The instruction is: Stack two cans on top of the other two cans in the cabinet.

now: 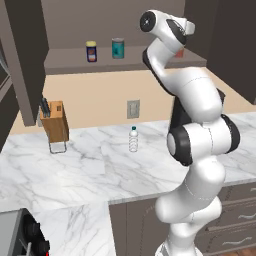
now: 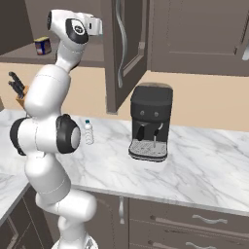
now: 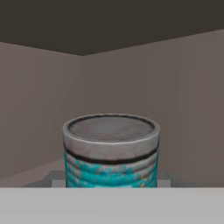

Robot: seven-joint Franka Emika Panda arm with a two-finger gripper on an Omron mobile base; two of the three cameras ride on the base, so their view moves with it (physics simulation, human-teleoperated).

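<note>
Up close, hand cam has teal can [image 3: 111, 151] (base cams: blue can [image 1: 91, 51]).

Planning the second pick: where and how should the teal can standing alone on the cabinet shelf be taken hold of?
Grip the teal-labelled can with the silvery rim across its round side wall, about mid-height, coming in level from the open front of the dark cabinet shelf. It stands upright, apart from the short dark blue can with the cream top, so the fingers probably have room either side.
</note>
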